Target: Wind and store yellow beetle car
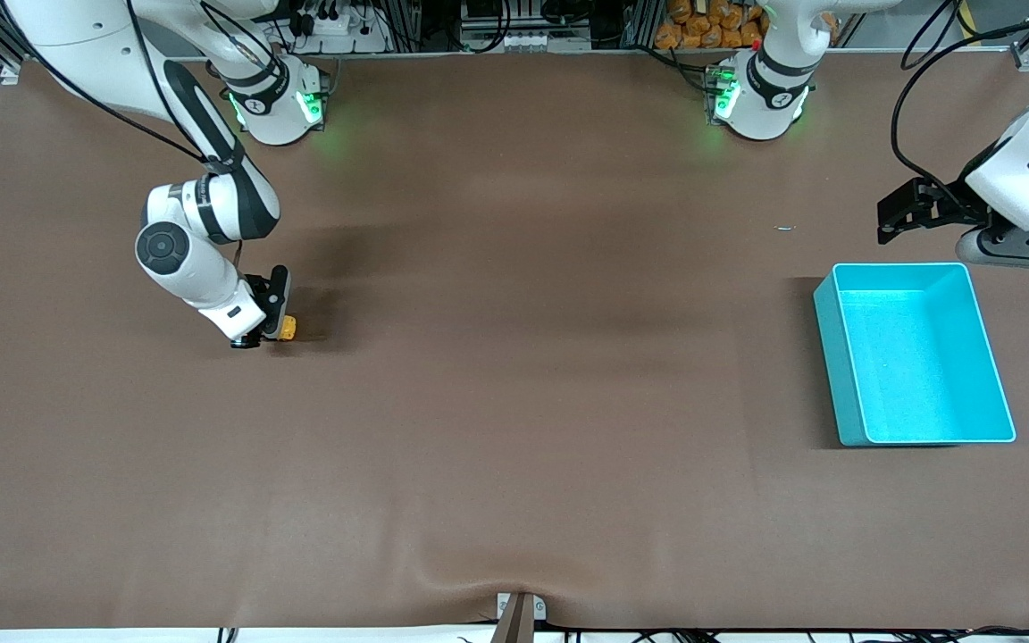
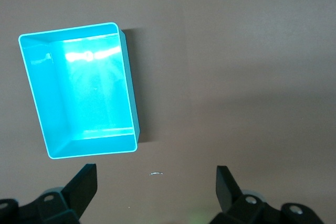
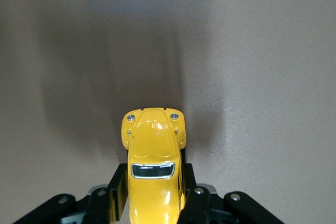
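The yellow beetle car (image 1: 287, 328) is a tiny orange-yellow toy on the brown mat toward the right arm's end of the table. My right gripper (image 1: 269, 321) is low at the mat and shut on the car's sides. In the right wrist view the car (image 3: 153, 171) sits between the black fingers (image 3: 195, 195), nose pointing away from the wrist. The turquoise bin (image 1: 916, 353) stands empty toward the left arm's end. My left gripper (image 1: 903, 214) is open and empty, up in the air beside the bin; the left wrist view shows the bin (image 2: 79, 90) and the spread fingertips (image 2: 84, 184).
The brown mat (image 1: 514, 402) covers the whole table. A small pale speck (image 1: 785, 228) lies on the mat near the bin, also in the left wrist view (image 2: 156, 173). The arm bases stand along the table edge farthest from the front camera.
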{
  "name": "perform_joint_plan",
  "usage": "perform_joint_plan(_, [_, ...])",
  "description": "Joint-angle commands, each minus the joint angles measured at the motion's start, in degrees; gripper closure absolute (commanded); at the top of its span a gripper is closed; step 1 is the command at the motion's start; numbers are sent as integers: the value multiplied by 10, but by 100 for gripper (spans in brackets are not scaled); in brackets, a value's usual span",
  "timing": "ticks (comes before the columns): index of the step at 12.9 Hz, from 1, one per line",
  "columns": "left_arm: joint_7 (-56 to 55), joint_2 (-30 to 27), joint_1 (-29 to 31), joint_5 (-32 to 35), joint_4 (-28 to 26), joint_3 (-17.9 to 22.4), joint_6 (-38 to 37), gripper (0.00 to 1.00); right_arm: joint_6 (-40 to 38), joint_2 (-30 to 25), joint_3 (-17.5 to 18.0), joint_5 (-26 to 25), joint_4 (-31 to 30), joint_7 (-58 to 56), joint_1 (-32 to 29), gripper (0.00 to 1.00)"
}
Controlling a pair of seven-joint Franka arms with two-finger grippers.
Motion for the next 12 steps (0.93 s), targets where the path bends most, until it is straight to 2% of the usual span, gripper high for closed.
perform_joint_plan(1, [-1, -3, 5, -8, 4, 0, 2, 0, 5, 24, -1, -9, 8, -20, 3, 90])
perform_joint_plan(7, [-1, 3, 8, -9, 4, 1, 3, 0, 4, 36, -2, -9, 18, -36, -22, 89])
perform_joint_plan(12, [-1, 3, 8, -10, 4, 0, 3, 0, -2, 51, -2, -9, 28, -90, -74, 87])
